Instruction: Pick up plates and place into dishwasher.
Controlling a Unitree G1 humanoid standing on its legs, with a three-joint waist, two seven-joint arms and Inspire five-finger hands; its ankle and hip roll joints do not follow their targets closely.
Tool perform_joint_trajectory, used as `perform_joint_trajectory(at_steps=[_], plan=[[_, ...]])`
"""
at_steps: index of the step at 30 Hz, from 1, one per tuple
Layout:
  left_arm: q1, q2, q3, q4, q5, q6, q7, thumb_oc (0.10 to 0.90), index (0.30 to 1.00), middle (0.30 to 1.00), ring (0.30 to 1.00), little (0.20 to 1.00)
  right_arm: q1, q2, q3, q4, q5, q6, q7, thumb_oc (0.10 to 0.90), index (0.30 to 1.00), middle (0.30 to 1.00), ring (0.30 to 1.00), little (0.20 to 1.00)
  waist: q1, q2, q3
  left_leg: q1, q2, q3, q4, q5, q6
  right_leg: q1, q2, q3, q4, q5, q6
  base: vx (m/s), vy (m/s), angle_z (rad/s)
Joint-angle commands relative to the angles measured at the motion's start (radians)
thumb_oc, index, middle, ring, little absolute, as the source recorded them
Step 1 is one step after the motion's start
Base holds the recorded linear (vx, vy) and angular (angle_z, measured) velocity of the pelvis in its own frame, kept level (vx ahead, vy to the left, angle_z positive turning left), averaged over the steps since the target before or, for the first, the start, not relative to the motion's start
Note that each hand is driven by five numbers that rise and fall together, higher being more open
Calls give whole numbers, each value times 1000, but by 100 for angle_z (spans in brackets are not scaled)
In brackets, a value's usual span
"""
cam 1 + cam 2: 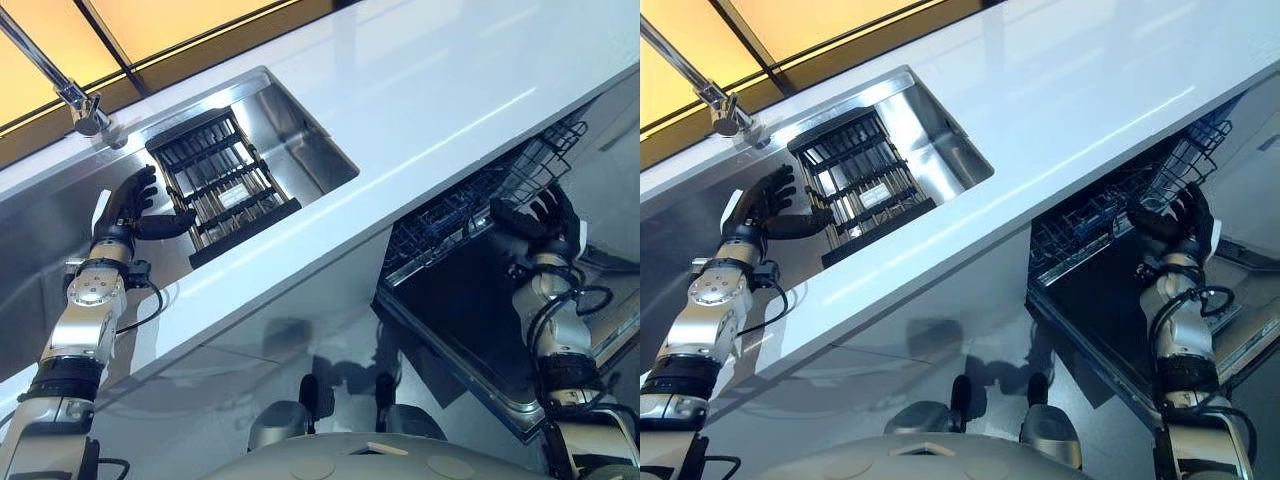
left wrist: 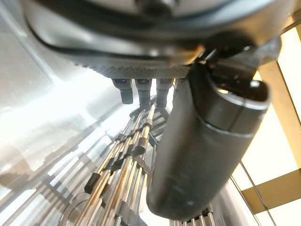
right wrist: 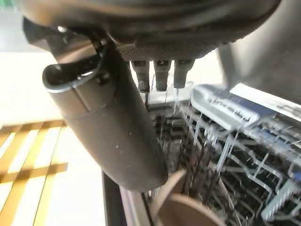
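Nearest, the dishwasher door point(image 1: 470, 330) lies open and flat below the right robot hand point(image 1: 535, 215), which hangs at the front of the wire dishwasher rack point(image 1: 470, 205) with relaxed, uncurled fingers and nothing held. In the right wrist view a rounded tan plate point(image 3: 188, 212) sits in the rack just past that hand's thumb point(image 3: 113, 122), cut off by the frame edge so its full outline is hard to make out. The white countertop point(image 1: 430, 90) overhangs the rack and hides its back part. Farther off, the left robot hand point(image 1: 135, 205) is spread open over the steel sink point(image 1: 290, 120), thumb reaching toward the dark dish drainer point(image 1: 220, 185) just beside it, grasping nothing. Beyond that hand a faucet point(image 1: 75, 95) leans over the sink's far rim.
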State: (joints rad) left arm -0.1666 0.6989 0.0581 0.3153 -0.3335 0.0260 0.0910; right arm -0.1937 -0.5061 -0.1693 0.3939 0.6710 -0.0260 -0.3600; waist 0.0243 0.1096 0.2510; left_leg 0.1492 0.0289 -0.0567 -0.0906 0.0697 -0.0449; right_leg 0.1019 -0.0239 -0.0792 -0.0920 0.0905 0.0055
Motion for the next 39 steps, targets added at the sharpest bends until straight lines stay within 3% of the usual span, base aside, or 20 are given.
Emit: perform_joint_trajectory(at_steps=[1,5,8,10,17,22,25,30,33,35,36,39], plan=[[-28,85,110,-34,27,-118,14,800,900,900,900,900,-18,-22,-60,-40,174,-141,12,800,900,900,900,900,-26,-77,-134,-4,-104,33,14,-63,77,38,-10,45,17,-49,36,-9,14,-13],[-31,97,110,-26,14,-123,11,800,900,900,900,900,-3,-1,-94,-18,176,-176,-62,800,900,900,900,900,-31,-73,-145,-3,-100,39,9,-64,74,36,-9,52,8,-44,41,-9,12,-8],[-28,108,108,-40,9,-115,17,800,900,900,900,900,8,-11,-111,-5,88,-225,-162,800,900,900,900,900,-32,-71,-147,-4,-96,47,9,-64,73,34,-11,49,12,-45,44,0,0,0],[-30,110,107,-40,10,-117,20,800,900,900,900,900,14,-20,-119,8,65,-225,-173,800,900,900,900,900,-34,-71,-147,-4,-96,48,10,-64,73,33,-12,49,14,-44,45,0,0,0],[-44,128,108,-43,0,-114,6,800,900,900,900,900,36,-49,-75,123,47,-132,-7,800,900,900,900,900,-31,-68,-142,-4,-99,36,7,-56,68,36,-19,40,17,-43,48,13,-1,1],[-73,116,75,-55,3,-140,29,800,900,900,900,900,-3,-65,-20,210,45,-132,53,800,900,900,900,900,-17,-60,-124,-14,-101,18,6,-49,62,30,-26,23,22,-42,48,45,-9,6],[-104,100,50,-68,3,-170,62,800,900,900,900,900,-51,-84,9,256,51,-147,52,800,900,900,900,900,-6,-49,-101,-34,-102,5,11,-44,57,7,-34,11,47,-51,46,-27,2,19],[-210,95,-2,-88,10,-223,146,800,900,900,900,900,-249,-131,94,332,61,-185,20,800,900,900,900,900,21,-11,-7,-94,-106,-43,19,-27,49,-59,-50,-11,126,-94,32,-108,-12,27],[-247,93,-18,-89,9,-241,167,800,900,900,900,900,-338,-156,115,376,131,-210,72,800,900,900,900,900,37,18,38,-129,-109,-74,26,-13,45,-95,-59,-34,169,-122,20,-94,-20,41],[-250,93,-20,-91,10,-241,170,800,900,900,900,900,-348,-157,117,380,141,-213,82,800,900,900,900,900,40,22,43,-133,-109,-77,28,-12,45,-99,-61,-37,175,-126,19,-66,-13,20],[-266,99,-30,-96,10,-243,182,800,900,900,900,900,-418,-167,138,407,159,-239,117,800,900,900,900,900,58,43,67,-161,-111,-96,39,-5,42,-123,-66,-54,199,-142,9,-128,-32,27],[-279,118,-42,-112,3,-237,200,800,900,900,900,900,-497,-179,181,423,160,-266,169,800,900,900,900,900,78,62,95,-193,-115,-116,52,3,39,-146,-69,-72,213,-151,-1,-104,-41,33]])
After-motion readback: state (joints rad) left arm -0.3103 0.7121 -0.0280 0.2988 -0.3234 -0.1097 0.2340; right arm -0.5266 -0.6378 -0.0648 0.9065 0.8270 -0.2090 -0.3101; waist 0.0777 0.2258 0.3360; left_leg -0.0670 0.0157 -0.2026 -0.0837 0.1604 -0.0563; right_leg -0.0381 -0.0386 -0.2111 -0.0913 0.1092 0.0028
